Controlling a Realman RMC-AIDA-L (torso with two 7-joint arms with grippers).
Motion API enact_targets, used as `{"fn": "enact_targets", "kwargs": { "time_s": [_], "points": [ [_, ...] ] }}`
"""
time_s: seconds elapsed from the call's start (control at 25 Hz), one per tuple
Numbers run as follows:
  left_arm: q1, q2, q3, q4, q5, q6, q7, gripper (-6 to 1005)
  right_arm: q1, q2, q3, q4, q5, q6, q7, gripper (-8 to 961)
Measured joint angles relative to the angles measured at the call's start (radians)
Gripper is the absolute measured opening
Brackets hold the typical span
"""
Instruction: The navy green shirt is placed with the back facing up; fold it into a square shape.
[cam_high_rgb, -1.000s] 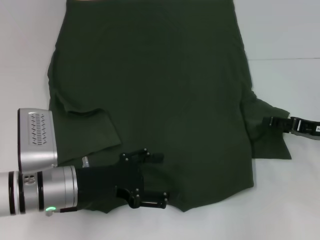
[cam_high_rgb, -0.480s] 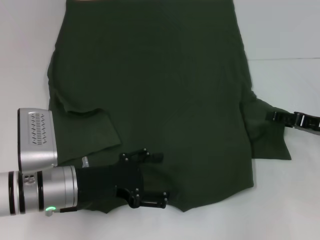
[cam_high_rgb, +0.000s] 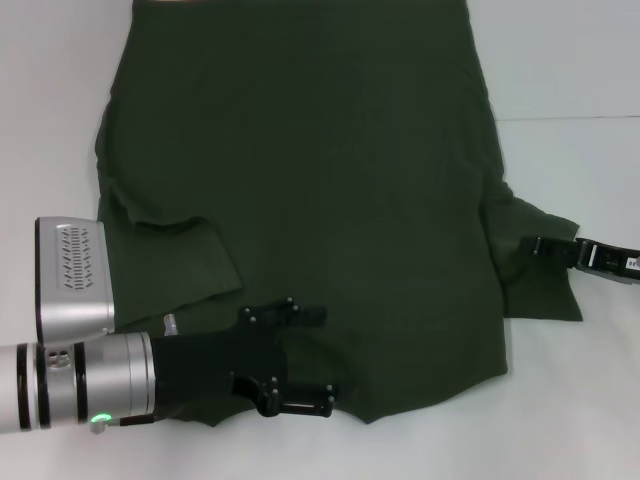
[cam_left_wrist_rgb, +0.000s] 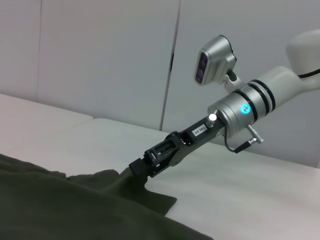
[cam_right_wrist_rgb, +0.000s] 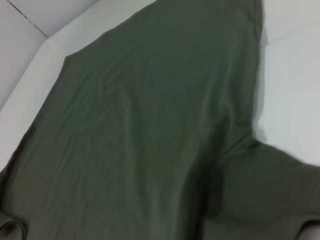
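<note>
Right tool (cam_high_rgb: 542, 246) sits at the shirt's 3 o'clock edge, clenched on the hem of the outspread right sleeve (cam_high_rgb: 535, 275); the left wrist view shows its tip (cam_left_wrist_rgb: 142, 167) biting a small peak of cloth lifted off the tabletop (cam_high_rgb: 580, 80). Left tool (cam_high_rgb: 300, 360) hovers low over the near edge, around 7 o'clock, its two dark fingers (cam_high_rgb: 310, 315) spread and released, nothing between them.

The navy green shirt (cam_high_rgb: 310, 170) lies flat and plain side up, filling most of the white tabletop, collar toward 6 o'clock and hem running off toward 12. Its left sleeve (cam_high_rgb: 175, 260) is already turned in over the body at 8 o'clock, so the step in hand looks like the matching fold on the other side.

To do it well, the right tool should probably lift the sleeve only enough to clear the body, then carry it toward 9 o'clock in a low arc, so that the crease falls along the side seam and not across the chest. Laying the sleeve flat before letting go would keep it from bunching. The free left tool could press the shoulder area near 5 o'clock, to stop the whole shirt from sliding with the pull. An even side edge now should make the later square fold cleaner.
</note>
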Motion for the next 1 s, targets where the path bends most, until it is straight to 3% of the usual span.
{"fn": "enact_targets", "kwargs": {
  "time_s": [0.48,1.0],
  "points": [
    [-0.004,0.000,0.004,0.000,-0.004,0.009,-0.017,950,-0.029,-0.008,0.046,0.001,0.000,-0.087,0.010,798],
    [-0.004,0.000,0.000,0.000,-0.004,0.009,-0.019,949,-0.033,0.003,0.074,0.001,-0.006,-0.102,0.016,781]
  ]
}}
